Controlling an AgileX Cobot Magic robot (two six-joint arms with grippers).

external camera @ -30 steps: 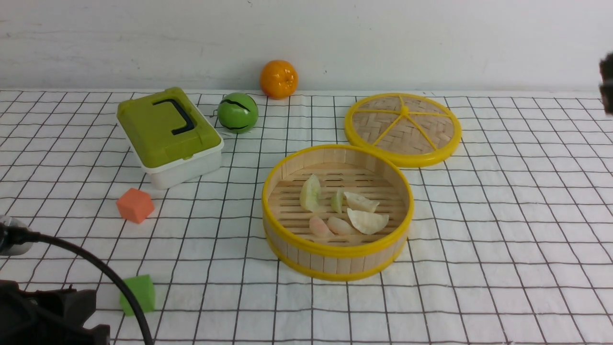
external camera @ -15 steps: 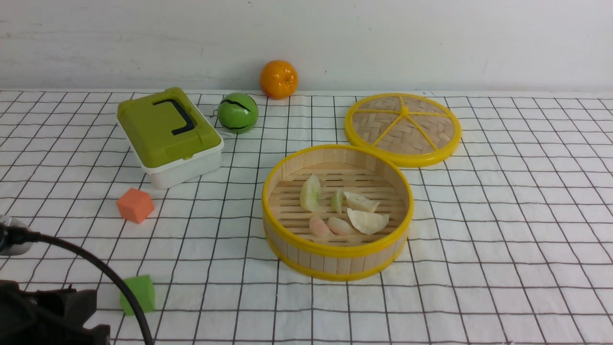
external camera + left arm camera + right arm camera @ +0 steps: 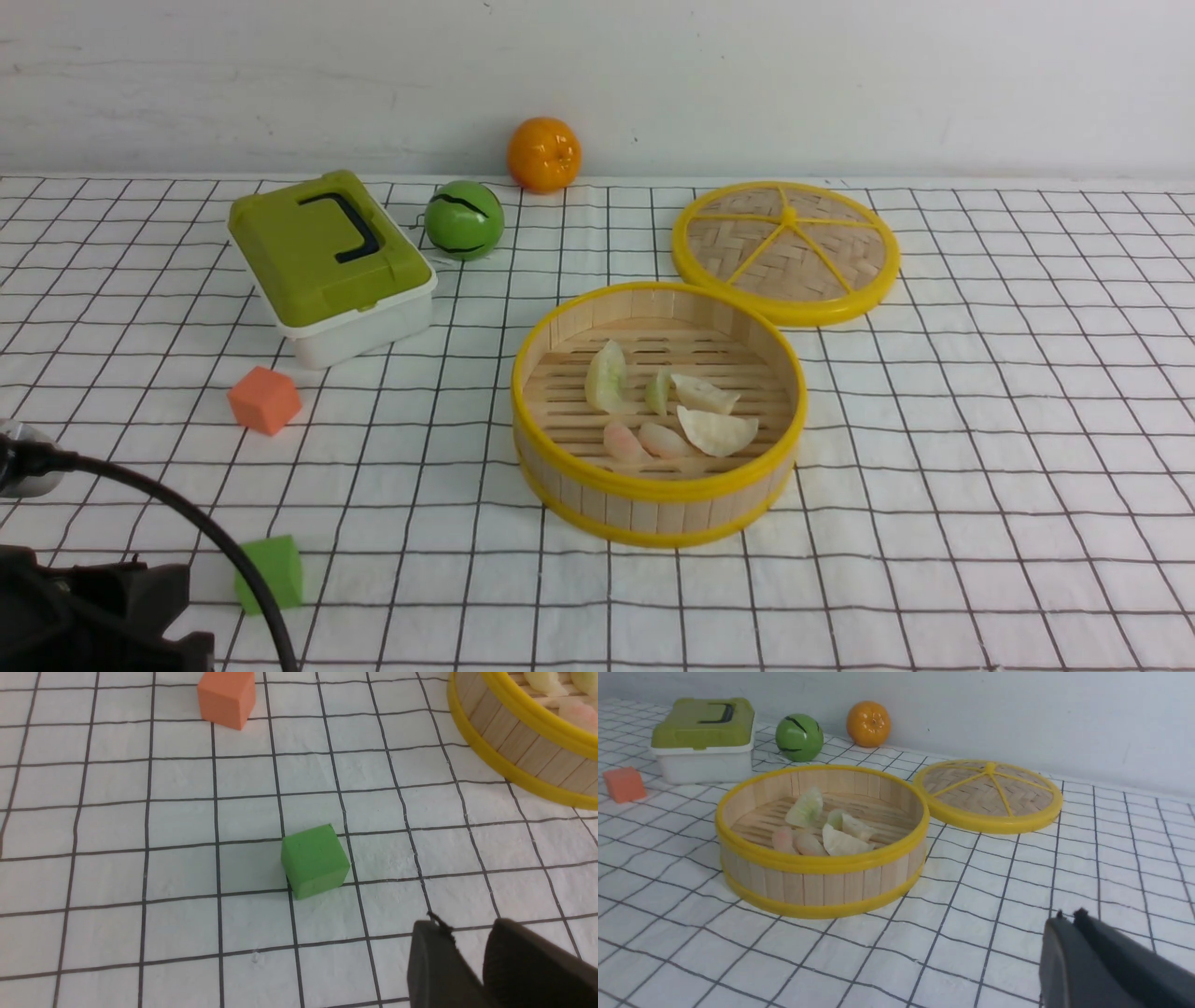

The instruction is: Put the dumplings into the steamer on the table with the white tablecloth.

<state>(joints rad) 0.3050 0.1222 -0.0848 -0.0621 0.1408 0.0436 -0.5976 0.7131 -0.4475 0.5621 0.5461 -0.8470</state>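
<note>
I am seeing my left pincer (image 3: 467, 956) held still above the table, its jaws slightly parted with nothing between them, the steamer (image 3: 658, 415) lying ahead and to its right. All six dumplings (image 3: 667, 406) are sitting inside it. My right pincer (image 3: 1066, 933) is moving clenched and empty, the steamer ahead to its left.

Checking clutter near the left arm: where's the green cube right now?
In the front view the green cube sits on the white tablecloth at near left, beside the left arm's cable, nearer than the orange cube and left of the steamer.
</note>
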